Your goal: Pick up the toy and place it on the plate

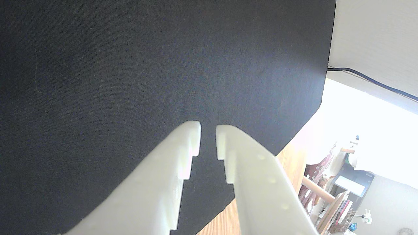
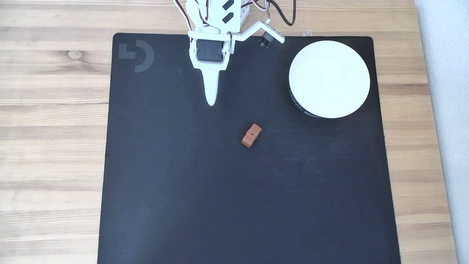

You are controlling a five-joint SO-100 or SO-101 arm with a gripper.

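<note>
The toy (image 2: 251,135), a small reddish-brown block with a dark dot on top, lies near the middle of the black mat in the fixed view. The plate (image 2: 329,79), round, white and bare, sits at the mat's upper right. My white gripper (image 2: 211,102) points down the picture at the mat's upper middle, above and left of the toy and well apart from it. In the wrist view the gripper (image 1: 208,125) hangs over bare mat, its two white fingers (image 1: 183,153) almost together with a thin slit between them and nothing held.
The black mat (image 2: 220,201) covers most of a wooden table (image 2: 51,128). Its corner and the table edge (image 1: 294,163) show at the right of the wrist view, with a dark cable (image 1: 375,81) beyond. The arm's base and wires (image 2: 285,14) stand at the mat's top edge.
</note>
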